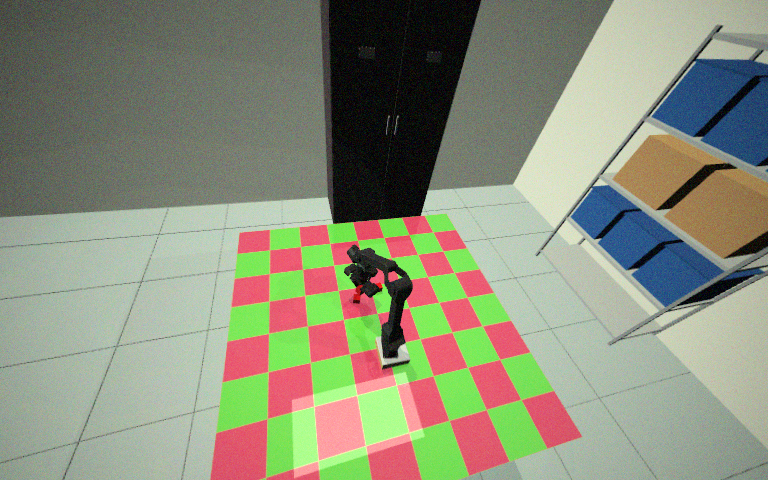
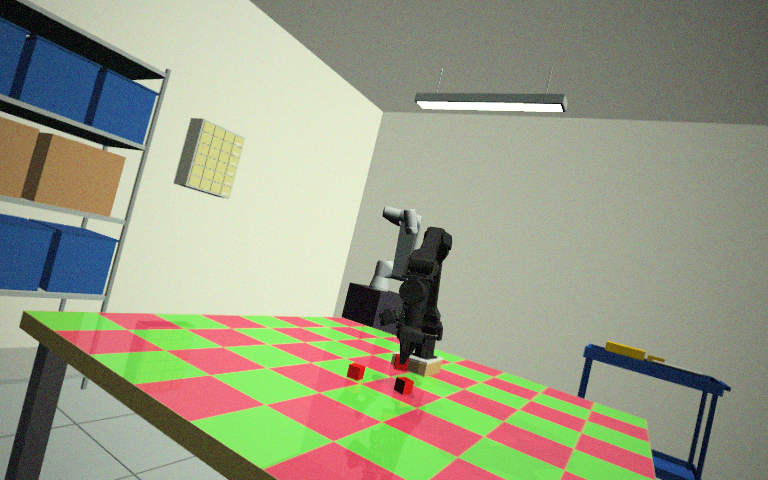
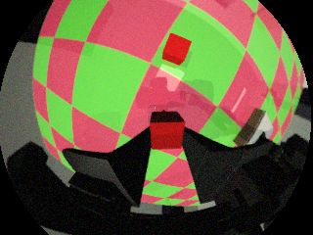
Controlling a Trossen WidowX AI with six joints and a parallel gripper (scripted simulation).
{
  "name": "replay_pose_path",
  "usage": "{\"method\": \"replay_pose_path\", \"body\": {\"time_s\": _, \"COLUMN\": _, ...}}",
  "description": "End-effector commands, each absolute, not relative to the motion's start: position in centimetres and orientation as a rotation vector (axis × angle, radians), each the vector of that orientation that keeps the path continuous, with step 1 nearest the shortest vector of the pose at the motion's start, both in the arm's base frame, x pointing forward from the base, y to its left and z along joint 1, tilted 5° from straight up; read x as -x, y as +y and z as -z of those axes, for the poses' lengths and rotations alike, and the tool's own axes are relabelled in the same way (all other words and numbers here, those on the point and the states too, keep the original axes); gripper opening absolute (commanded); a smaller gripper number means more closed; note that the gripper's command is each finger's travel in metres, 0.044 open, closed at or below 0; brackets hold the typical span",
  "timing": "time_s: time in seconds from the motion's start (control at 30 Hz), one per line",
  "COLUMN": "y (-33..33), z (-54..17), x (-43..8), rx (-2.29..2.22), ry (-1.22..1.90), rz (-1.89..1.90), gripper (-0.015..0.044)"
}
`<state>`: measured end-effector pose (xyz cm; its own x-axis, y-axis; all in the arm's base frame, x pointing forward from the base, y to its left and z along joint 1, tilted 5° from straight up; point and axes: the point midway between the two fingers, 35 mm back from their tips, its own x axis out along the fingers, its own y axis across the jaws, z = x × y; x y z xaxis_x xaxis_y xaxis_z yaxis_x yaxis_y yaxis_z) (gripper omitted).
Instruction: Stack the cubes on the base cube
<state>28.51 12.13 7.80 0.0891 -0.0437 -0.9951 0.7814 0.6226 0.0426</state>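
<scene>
My gripper is shut on a red cube, held above the table. One red cube rests on the table; in the top view the held cube shows just above it. Another red cube rests apart from it, partly behind the arm in the top view. The wrist view shows one table cube beyond the fingertips; the other is hidden there. Which table cube is the base cube, I cannot tell. No cube lies on another.
The checkered table carries the arm's base, which also shows at the right in the wrist view. A black cabinet, a shelf rack and a blue cart stand off the table.
</scene>
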Motion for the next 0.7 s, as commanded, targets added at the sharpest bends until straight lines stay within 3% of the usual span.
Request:
{"method": "replay_pose_path", "body": {"time_s": 0.0, "y": 11.97, "z": -6.66, "x": -28.53, "rx": -0.69, "ry": 1.353, "rz": 0.704, "gripper": 0.0105}}
{"method": "replay_pose_path", "body": {"time_s": 0.67, "y": 11.92, "z": -5.73, "x": -28.58, "rx": -0.687, "ry": 1.353, "rz": 0.701, "gripper": 0.0105}}
